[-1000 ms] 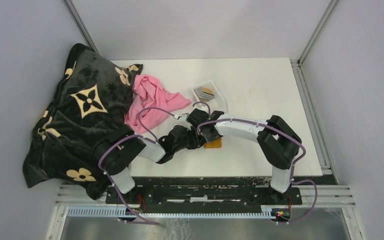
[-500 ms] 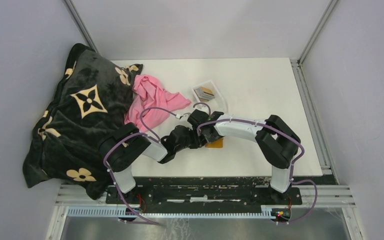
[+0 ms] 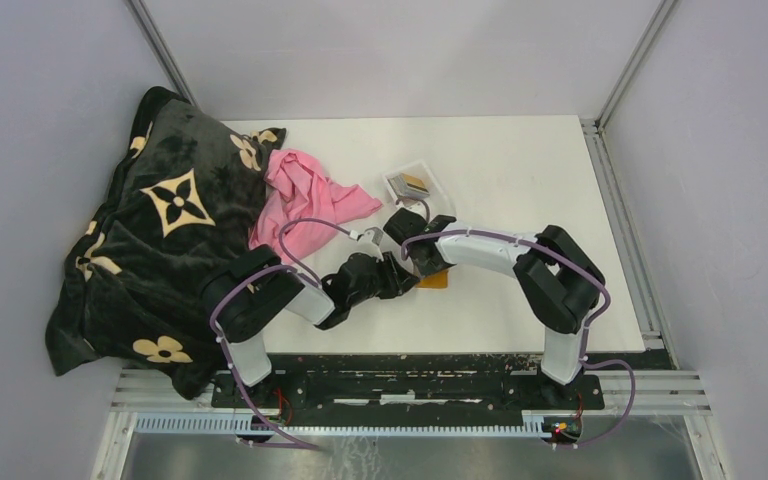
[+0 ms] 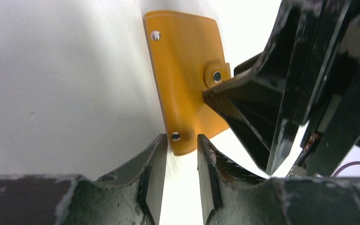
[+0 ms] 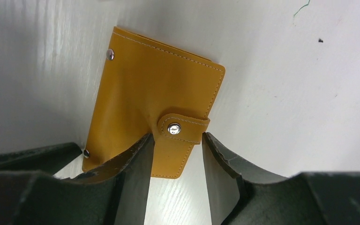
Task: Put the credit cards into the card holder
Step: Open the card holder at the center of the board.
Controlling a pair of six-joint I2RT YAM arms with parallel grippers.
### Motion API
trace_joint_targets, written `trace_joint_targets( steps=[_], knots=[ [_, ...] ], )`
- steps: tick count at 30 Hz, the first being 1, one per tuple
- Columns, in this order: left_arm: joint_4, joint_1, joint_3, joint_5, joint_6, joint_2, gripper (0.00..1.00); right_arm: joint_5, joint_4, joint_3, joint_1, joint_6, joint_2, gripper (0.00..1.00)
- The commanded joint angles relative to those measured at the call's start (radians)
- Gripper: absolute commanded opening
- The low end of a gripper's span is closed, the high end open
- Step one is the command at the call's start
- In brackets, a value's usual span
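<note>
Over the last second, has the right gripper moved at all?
Yes, slightly. In the top view the right gripper has shifted away from the near edge, closer to the clear tray, which has stayed put.

Closed card holder (image 4: 185,70) right at your left gripper (image 4: 183,143).
Your jaws are parted, straddling the holder's near riveted corner; right fingers (image 4: 248,112) sit at its snap tab; white table (image 4: 65,84) beneath.
</note>
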Motion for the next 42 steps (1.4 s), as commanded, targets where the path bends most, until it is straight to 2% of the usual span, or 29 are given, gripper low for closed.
trace_joint_targets(
  steps=[1, 7, 11, 20, 26, 34, 42],
  knots=[
    [-0.186, -0.017, -0.054, -0.007, -0.017, 0.066, 0.39, -0.029, 0.079, -0.050, -0.045, -0.005, 0.035, 0.49],
    [-0.199, -0.018, -0.034, -0.004, -0.011, 0.088, 0.39, -0.092, 0.108, -0.060, -0.087, -0.040, 0.042, 0.48],
    [-0.232, -0.018, -0.003, -0.015, 0.013, 0.085, 0.40, -0.142, 0.118, -0.080, -0.098, -0.047, 0.045, 0.43],
    [-0.380, -0.015, 0.151, -0.077, 0.124, 0.080, 0.49, -0.212, 0.132, -0.133, -0.135, -0.063, 0.018, 0.33],
    [-0.437, -0.004, 0.209, -0.134, 0.142, 0.097, 0.55, -0.256, 0.138, -0.150, -0.163, -0.068, -0.010, 0.30],
    [-0.494, 0.009, 0.282, -0.169, 0.166, 0.130, 0.57, -0.315, 0.147, -0.142, -0.178, -0.061, -0.034, 0.27],
    [-0.558, 0.021, 0.363, -0.142, 0.184, 0.247, 0.55, -0.363, 0.145, -0.126, -0.202, -0.048, -0.046, 0.25]
  ],
)
